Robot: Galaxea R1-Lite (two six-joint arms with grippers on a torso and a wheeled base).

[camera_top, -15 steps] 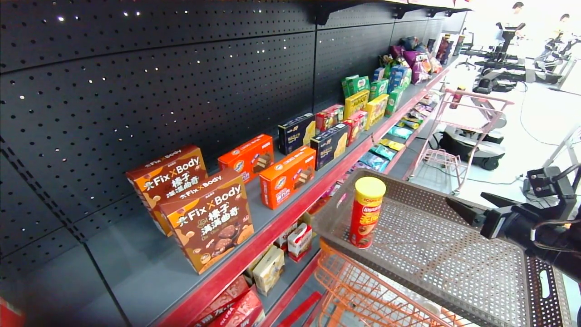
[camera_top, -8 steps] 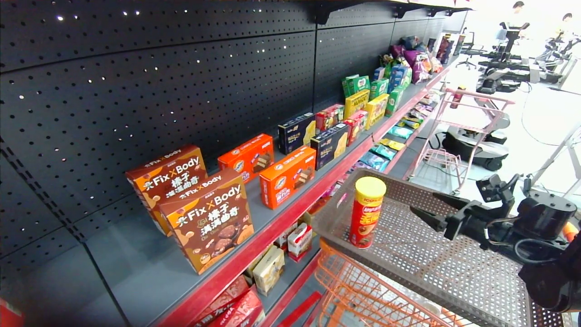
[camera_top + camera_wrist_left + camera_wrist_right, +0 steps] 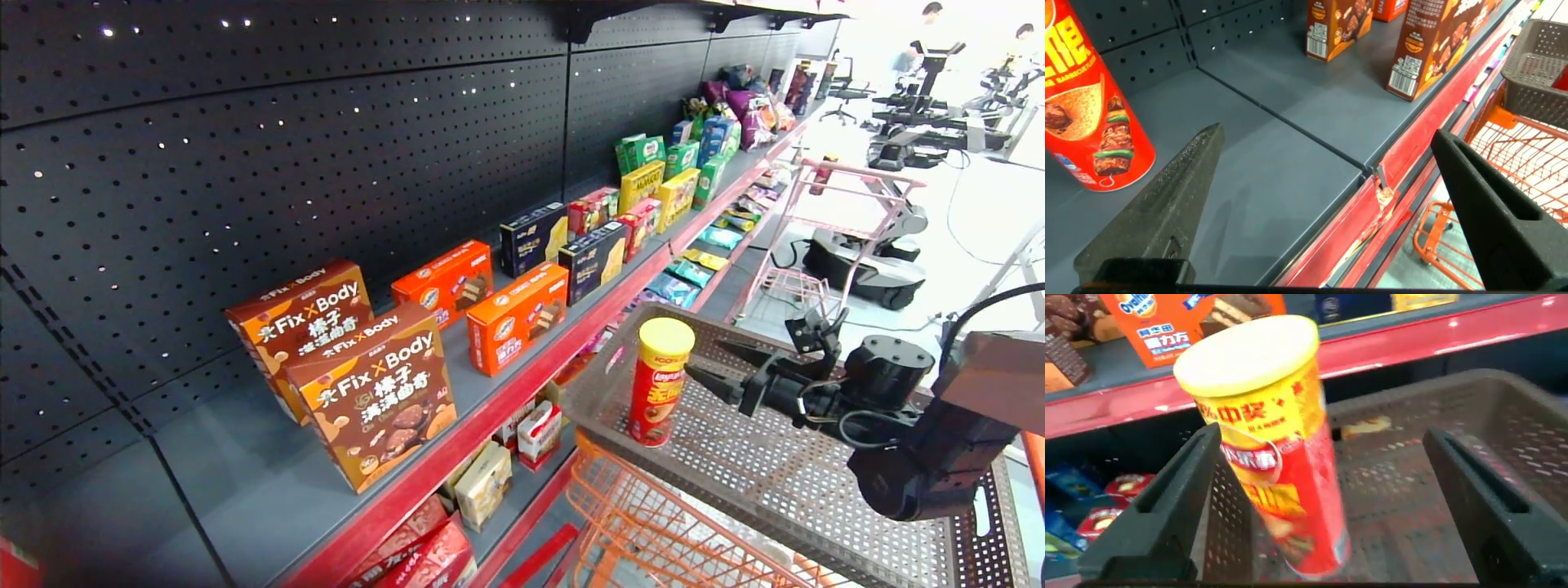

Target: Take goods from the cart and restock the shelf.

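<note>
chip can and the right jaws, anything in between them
Nothing. In the head view only bare cart tray shows between the chip can and the open right jaws.

Grey shelf [image 3: 245,482], red front edge: two brown biscuit boxes [image 3: 371,396] stand upright, one behind the other; orange boxes [image 3: 517,317] and dark blue boxes [image 3: 592,261] further along. Red chip can [image 3: 1090,106] upright on the shelf. Perforated cart tray [image 3: 775,482]: yellow-lidded chip can [image 3: 660,380] upright near its shelf-side corner.
</note>
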